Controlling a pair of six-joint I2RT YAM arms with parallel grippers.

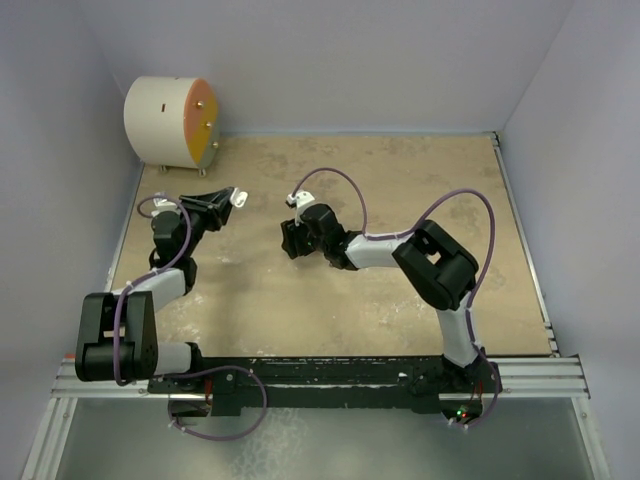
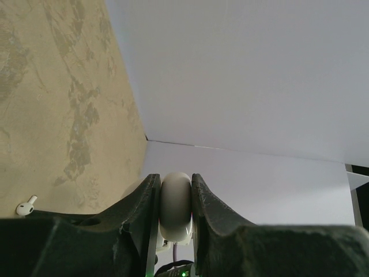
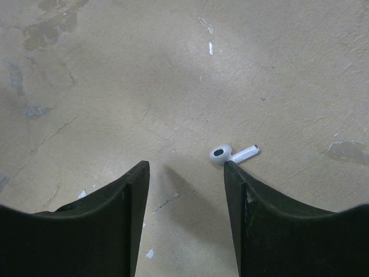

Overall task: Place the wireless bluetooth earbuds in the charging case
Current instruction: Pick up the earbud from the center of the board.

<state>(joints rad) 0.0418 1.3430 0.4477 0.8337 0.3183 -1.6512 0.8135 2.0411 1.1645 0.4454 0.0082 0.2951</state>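
Charging case (image 2: 175,210) sits edge-on in your left pincer (image 2: 175,179). The two fingers are closed tight against its flat faces, and only its pale rounded rim shows between them. In your top view, the white drum with the orange face (image 1: 165,122) stands in the far left corner of the tabletop (image 1: 400,180), well apart from that pincer. Your left wrist view also catches a small white earbud (image 2: 26,206) lying on the tabletop, showing just past the outer edge of one finger at the lower left.

Moving right, your right pincer (image 3: 185,167) points down at the middle of the tabletop with its fingers partly open and nothing between them. A white stemmed earbud (image 3: 233,153) lies flat right at the tip of one finger, outside the gap. You cannot tell whether finger and bud actually touch.
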